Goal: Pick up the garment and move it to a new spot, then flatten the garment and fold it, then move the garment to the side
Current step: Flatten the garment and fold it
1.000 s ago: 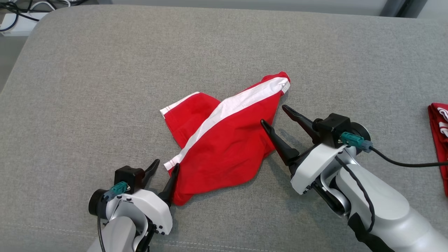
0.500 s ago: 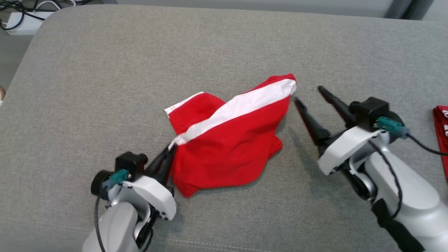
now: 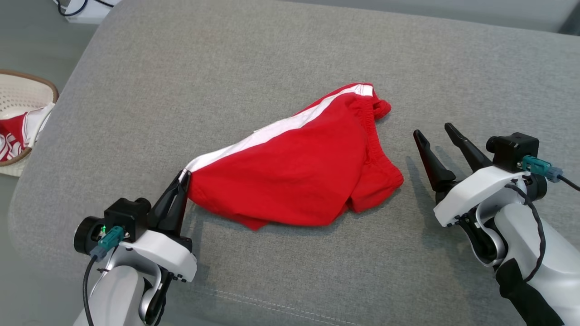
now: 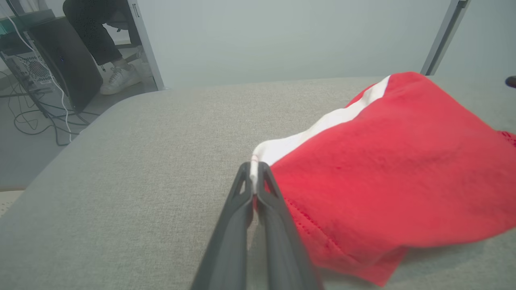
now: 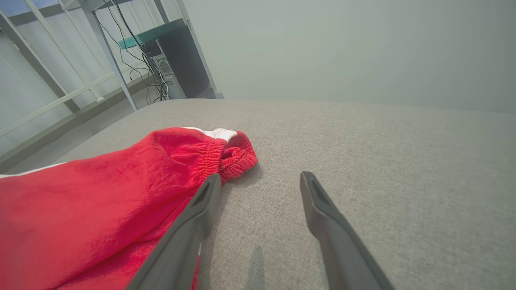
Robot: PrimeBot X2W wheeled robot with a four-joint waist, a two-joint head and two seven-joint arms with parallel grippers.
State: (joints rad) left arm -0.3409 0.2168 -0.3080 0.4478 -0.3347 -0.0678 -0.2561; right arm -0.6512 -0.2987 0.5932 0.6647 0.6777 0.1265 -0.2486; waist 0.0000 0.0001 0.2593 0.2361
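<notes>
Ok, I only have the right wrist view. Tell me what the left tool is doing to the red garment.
Observer: The left tool is shut on the white-striped corner of the red garment, at the end opposite the waistband you see.
Operator: Say whether that corner is lifted.
Observer: It looks slightly raised; the rest lies on the grey cushion.
Operator: Report what is beyond the grey cushion's left edge.
Observer: A pale basket stands there, holding red and white cloth.
</notes>
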